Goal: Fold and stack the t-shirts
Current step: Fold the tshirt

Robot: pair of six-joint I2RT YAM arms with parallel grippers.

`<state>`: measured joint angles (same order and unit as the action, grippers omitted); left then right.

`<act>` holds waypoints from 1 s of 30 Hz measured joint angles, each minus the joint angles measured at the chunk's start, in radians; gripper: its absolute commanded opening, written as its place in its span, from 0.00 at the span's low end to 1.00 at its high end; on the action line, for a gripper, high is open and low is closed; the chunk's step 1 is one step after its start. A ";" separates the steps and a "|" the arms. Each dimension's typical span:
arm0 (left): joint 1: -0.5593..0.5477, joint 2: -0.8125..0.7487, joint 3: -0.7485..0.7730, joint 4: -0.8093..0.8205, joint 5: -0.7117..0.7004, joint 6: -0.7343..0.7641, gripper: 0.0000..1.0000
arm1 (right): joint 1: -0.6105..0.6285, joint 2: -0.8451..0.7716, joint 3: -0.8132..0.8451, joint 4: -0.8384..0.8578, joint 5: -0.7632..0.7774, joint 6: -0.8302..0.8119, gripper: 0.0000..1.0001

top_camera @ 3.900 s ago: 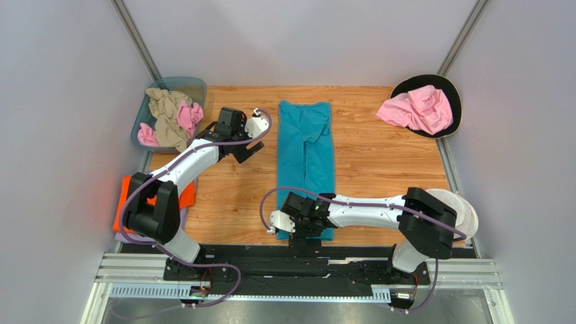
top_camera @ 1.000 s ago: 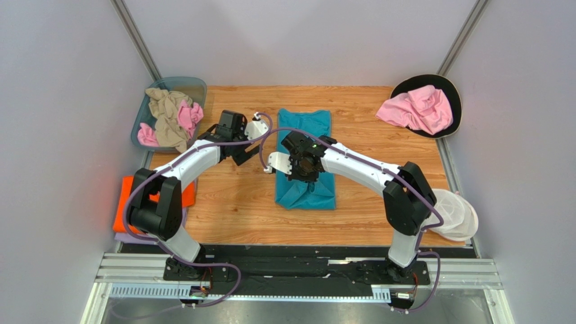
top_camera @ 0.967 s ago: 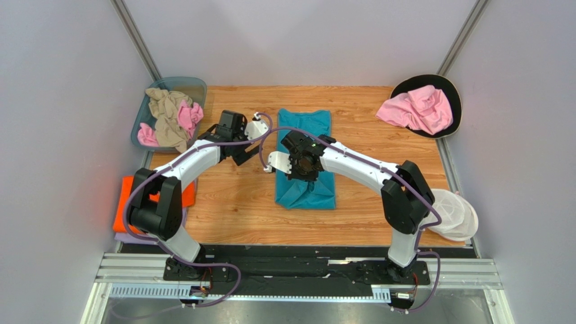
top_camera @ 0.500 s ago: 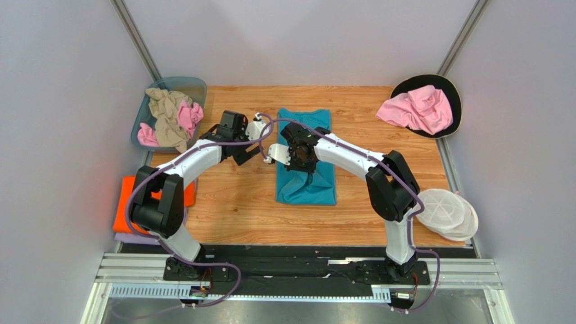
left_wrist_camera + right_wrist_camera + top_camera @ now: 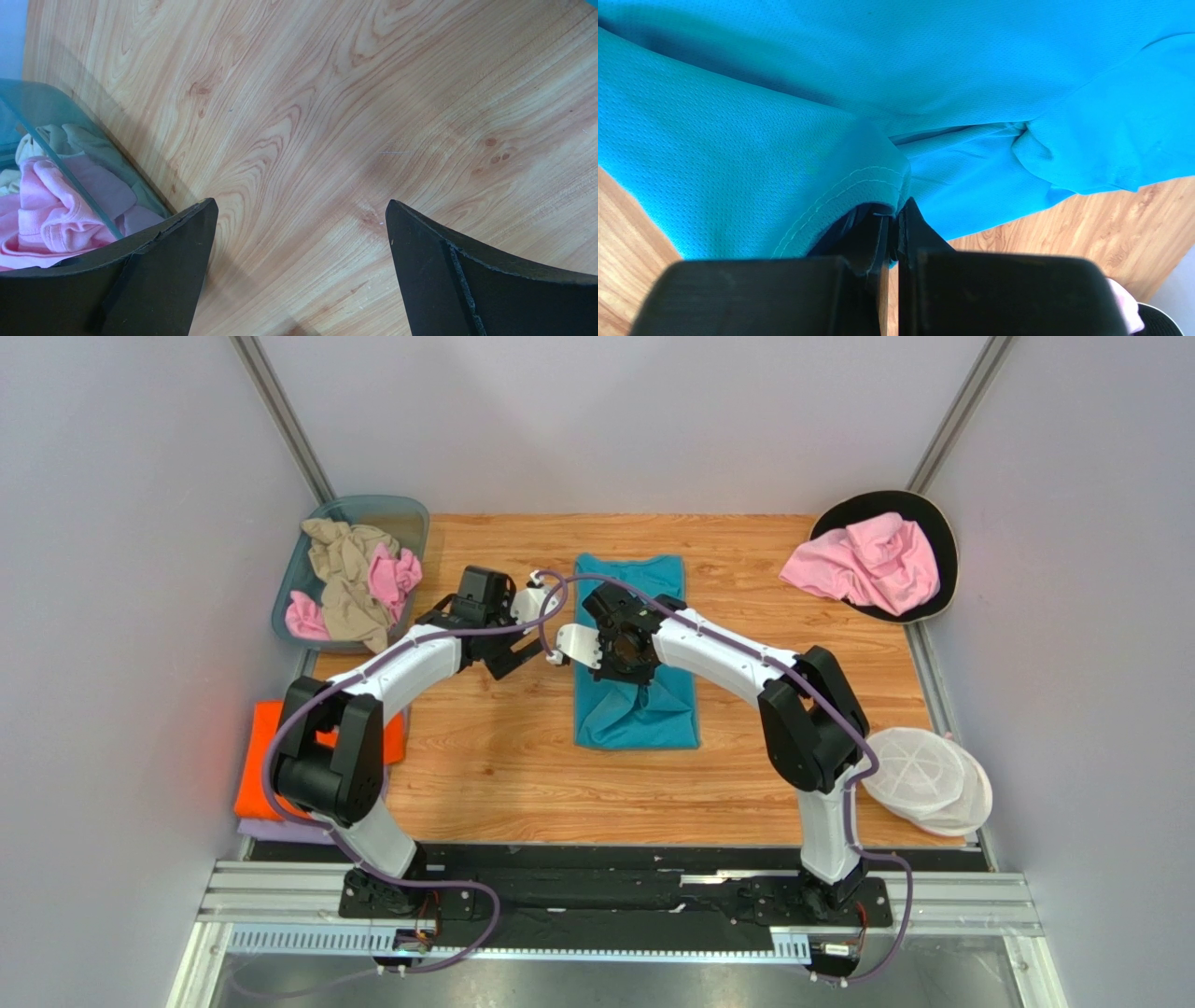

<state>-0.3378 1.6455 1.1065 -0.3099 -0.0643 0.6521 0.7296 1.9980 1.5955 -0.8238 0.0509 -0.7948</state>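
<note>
A teal t-shirt point(image 5: 640, 721) lies lengthwise in the middle of the wooden table, its near part doubled over toward the far end. My right gripper point(image 5: 622, 655) hovers above the shirt's middle, shut on a stitched hem. In the right wrist view the teal t-shirt point(image 5: 808, 105) drapes over the closed right gripper point(image 5: 896, 213). My left gripper point(image 5: 522, 653) stands open just left of the shirt. Only bare wood shows between the fingers of the left gripper point(image 5: 300, 204) in its wrist view.
A clear bin point(image 5: 411, 518) at the far left holds beige and pink garments, and the bin point(image 5: 42, 133) also shows in the left wrist view. A pink shirt point(image 5: 863, 560) lies in a black round bin far right. An orange folded garment point(image 5: 260, 763) sits left; white caps sit right.
My right gripper has carried the teal hem from the near edge toward the far end, doubling the shirt over. It moved slightly farther in the last second. The left arm has stayed put.
</note>
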 measured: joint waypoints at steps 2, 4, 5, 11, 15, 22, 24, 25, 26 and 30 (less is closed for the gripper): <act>0.000 0.001 0.000 0.001 0.000 0.000 0.99 | 0.000 0.002 0.008 0.002 0.005 0.000 0.05; 0.000 0.001 0.000 0.001 0.000 0.000 0.99 | 0.000 0.008 0.014 0.006 0.012 0.000 0.11; 0.000 0.001 0.000 0.001 0.000 0.000 0.99 | 0.000 0.012 0.018 0.009 0.017 0.000 0.23; 0.002 0.001 0.000 0.009 -0.003 -0.003 0.99 | 0.000 0.033 0.023 0.029 0.044 -0.003 0.54; 0.011 0.000 0.000 0.027 -0.014 -0.013 0.99 | -0.002 0.033 0.023 0.064 0.064 -0.003 0.60; 0.077 -0.005 0.052 0.065 -0.053 -0.059 0.99 | -0.005 0.029 0.010 0.150 0.137 0.022 0.61; 0.093 -0.008 0.075 0.075 -0.067 -0.067 0.99 | -0.005 0.024 -0.008 0.180 0.166 0.034 0.61; 0.101 -0.009 0.088 0.078 -0.075 -0.071 0.99 | -0.005 0.023 -0.015 0.191 0.178 0.040 0.61; 0.108 -0.009 0.100 0.082 -0.079 -0.072 0.99 | -0.005 0.022 -0.024 0.204 0.189 0.047 0.61; 0.131 -0.010 0.132 0.096 -0.097 -0.076 0.99 | -0.007 0.016 -0.039 0.224 0.211 0.080 0.62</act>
<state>-0.2066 1.6360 1.2385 -0.2138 -0.1608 0.5766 0.7227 2.0144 1.5562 -0.5995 0.2623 -0.7151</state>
